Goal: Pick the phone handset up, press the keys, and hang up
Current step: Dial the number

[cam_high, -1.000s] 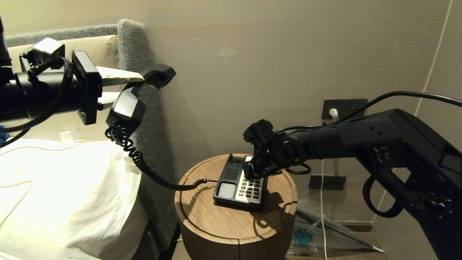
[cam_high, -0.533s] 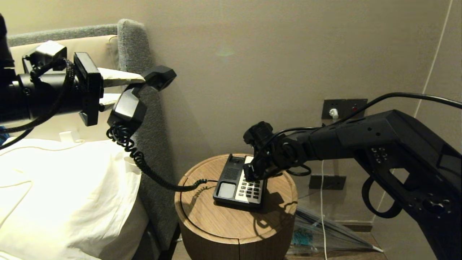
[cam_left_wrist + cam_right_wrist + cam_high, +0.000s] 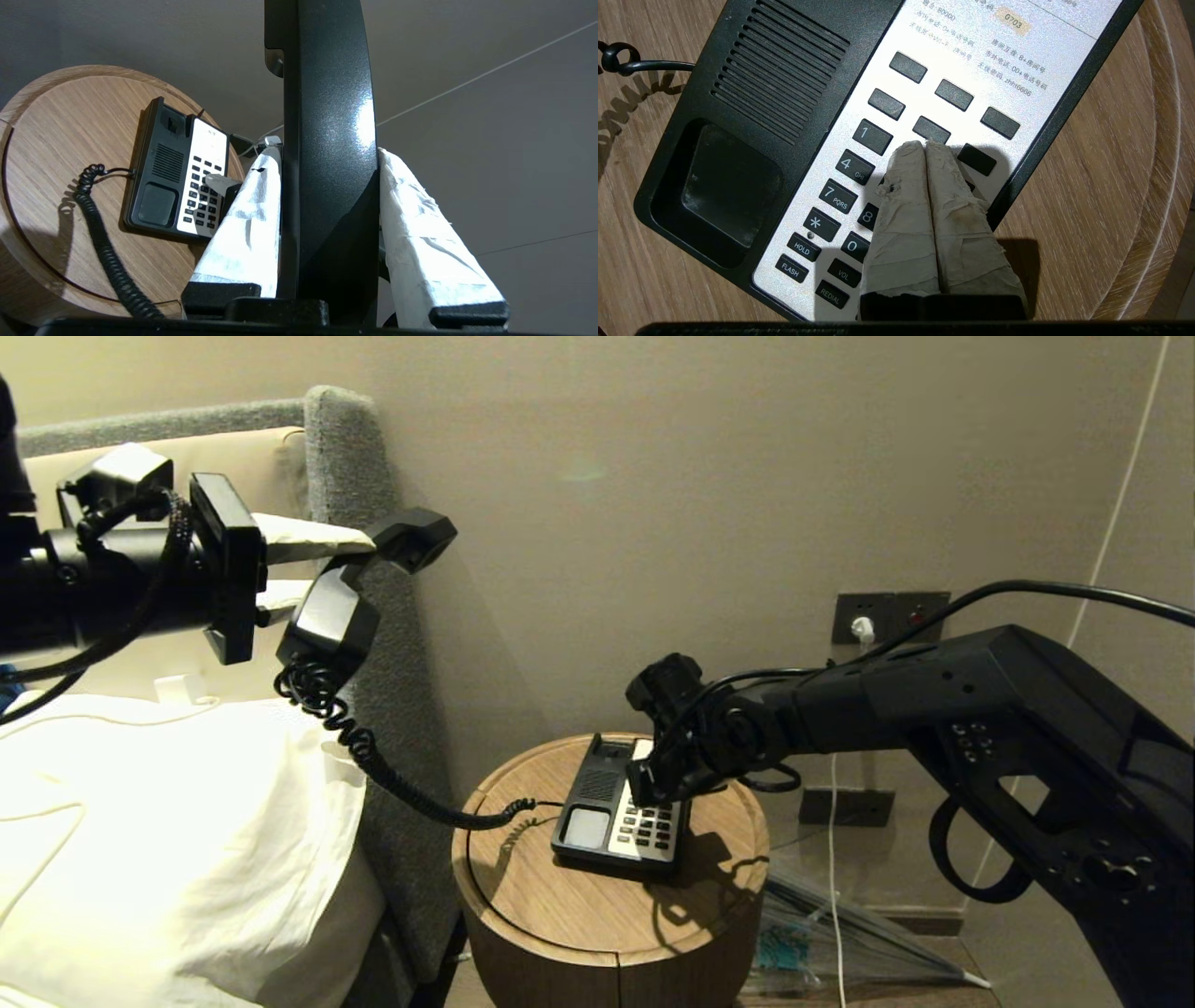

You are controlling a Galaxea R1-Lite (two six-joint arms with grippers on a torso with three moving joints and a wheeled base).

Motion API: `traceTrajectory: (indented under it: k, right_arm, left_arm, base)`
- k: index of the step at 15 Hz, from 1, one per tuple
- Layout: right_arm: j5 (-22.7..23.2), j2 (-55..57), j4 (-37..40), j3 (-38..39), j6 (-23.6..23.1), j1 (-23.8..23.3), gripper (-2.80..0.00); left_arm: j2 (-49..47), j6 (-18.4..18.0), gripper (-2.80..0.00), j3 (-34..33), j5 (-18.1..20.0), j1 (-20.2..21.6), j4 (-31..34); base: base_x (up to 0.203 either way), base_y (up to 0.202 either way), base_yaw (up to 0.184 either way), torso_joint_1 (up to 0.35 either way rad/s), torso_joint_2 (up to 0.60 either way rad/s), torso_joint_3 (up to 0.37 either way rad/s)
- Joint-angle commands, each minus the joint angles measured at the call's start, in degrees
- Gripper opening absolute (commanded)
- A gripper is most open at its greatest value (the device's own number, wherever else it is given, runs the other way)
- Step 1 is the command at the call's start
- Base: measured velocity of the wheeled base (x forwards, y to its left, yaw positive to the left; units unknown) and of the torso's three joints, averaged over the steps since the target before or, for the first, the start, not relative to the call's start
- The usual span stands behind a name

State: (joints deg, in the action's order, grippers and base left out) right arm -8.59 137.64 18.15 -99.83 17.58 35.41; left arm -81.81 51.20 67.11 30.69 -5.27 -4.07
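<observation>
Between the left gripper's (image 3: 327,233) jaws sat the phone handset (image 3: 327,140), clamped; right gripper (image 3: 924,144) jaws pressed together, tips over the keys (image 3: 873,137).

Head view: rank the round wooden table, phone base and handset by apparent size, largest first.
1. Round wooden table.
2-3. Phone base and phone handset look alike; the handset, held in the left gripper, is nearer, so unsure.

Phone handset (image 3: 359,581): long black receiver, blocky ends, lifted off cradle, tilted above bed edge, coiled cord trailing down. Keys (image 3: 873,137): dark grey rectangular buttons on cream faceplate.
</observation>
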Motion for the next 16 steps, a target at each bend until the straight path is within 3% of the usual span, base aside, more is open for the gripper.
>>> traceTrajectory:
  k: [1, 16]
  right_arm:
    - [-0.1, -0.8, 0.3, -0.2, 0.1, 0.0, -2.8]
    - [-1.2, -2.5, 2.3, 0.2, -0.3, -0.1, -2.8]
  left_arm:
    - [0.2, 0.3, -2.8, -0.4, 0.2, 0.0, -0.1]
    - [0.5, 0.3, -2.8, -1.5, 0.2, 0.0, -0.1]
  base:
    - [0.0, 0.0, 0.0, 0.0, 0.0, 0.0]
    - [0.0, 0.0, 0.0, 0.0, 0.0, 0.0]
